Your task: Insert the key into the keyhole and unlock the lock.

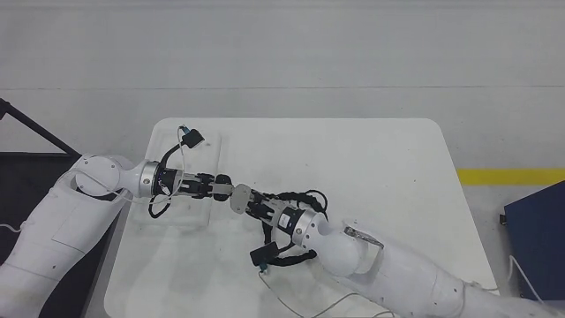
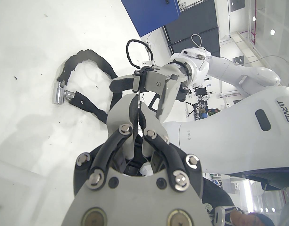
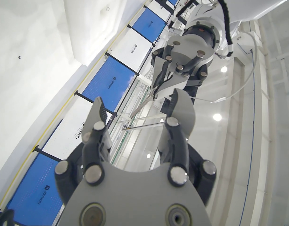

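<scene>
The lock is a chrome cylinder (image 2: 58, 93) on a black fabric-covered chain (image 2: 87, 56) that lies looped on the white table (image 1: 371, 159). In the top view the chain (image 1: 306, 197) shows beside the right wrist. My left gripper (image 2: 137, 98) is shut on a small thin metal key (image 3: 153, 93), held above the table near the chain. My right gripper (image 3: 137, 105) is open, with nothing between its fingers, and faces the left gripper tip to tip a short way off. The two grippers meet near the table's middle left, left gripper (image 1: 231, 189) and right gripper (image 1: 251, 203).
A blue cabinet (image 1: 535, 230) stands on the floor beyond the table's right edge, next to a yellow floor line (image 1: 510, 176). The table's right half and far side are bare white surface.
</scene>
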Available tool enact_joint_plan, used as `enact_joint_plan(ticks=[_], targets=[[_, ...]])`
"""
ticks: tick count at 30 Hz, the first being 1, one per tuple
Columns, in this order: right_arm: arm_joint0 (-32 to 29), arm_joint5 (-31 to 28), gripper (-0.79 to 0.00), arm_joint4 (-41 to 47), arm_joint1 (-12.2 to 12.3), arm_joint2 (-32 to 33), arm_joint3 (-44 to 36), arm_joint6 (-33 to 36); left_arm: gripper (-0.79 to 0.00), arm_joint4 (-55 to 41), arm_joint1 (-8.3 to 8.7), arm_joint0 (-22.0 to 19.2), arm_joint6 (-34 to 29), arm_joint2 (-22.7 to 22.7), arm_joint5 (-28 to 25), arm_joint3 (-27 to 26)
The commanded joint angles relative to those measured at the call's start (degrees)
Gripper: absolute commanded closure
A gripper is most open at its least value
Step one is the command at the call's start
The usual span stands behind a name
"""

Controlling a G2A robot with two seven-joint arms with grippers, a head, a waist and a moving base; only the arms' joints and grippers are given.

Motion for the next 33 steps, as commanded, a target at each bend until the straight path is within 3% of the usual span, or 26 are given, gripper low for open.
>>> enact_joint_plan(ticks=[1, 3, 5, 9, 14, 33], targets=[[-0.1, 0.1, -0.336, 0.0, 0.2, -0.3, -0.3, 0.2, 0.000, 0.0, 0.00, 0.0, 0.0, 0.0, 0.0, 0.0], [-0.1, 0.1, -0.274, 0.0, 0.3, -0.4, -0.6, 0.3, 0.000, 0.0, 0.00, 0.0, 0.0, 0.0, 0.0, 0.0], [-0.1, 0.4, -0.126, 0.0, 0.5, -0.4, -0.7, 0.6, 0.000, 0.0, 0.00, 0.0, 0.0, 0.0, 0.0, 0.0], [-0.4, 0.9, -0.037, 0.0, 0.8, -0.2, -1.0, 1.1, 0.000, 0.0, 0.00, 0.0, 0.0, 0.0, 0.0, 0.0], [-0.5, 0.8, 0.000, 0.0, 1.2, 0.0, -1.5, 1.7, 0.000, 0.0, 0.00, 0.0, 0.0, 0.0, 0.0, 0.0], [0.6, -0.1, 0.000, 0.0, 1.8, -0.3, -2.3, 1.2, 0.000, 0.0, 0.00, 0.0, 0.0, 0.0, 0.0, 0.0]])
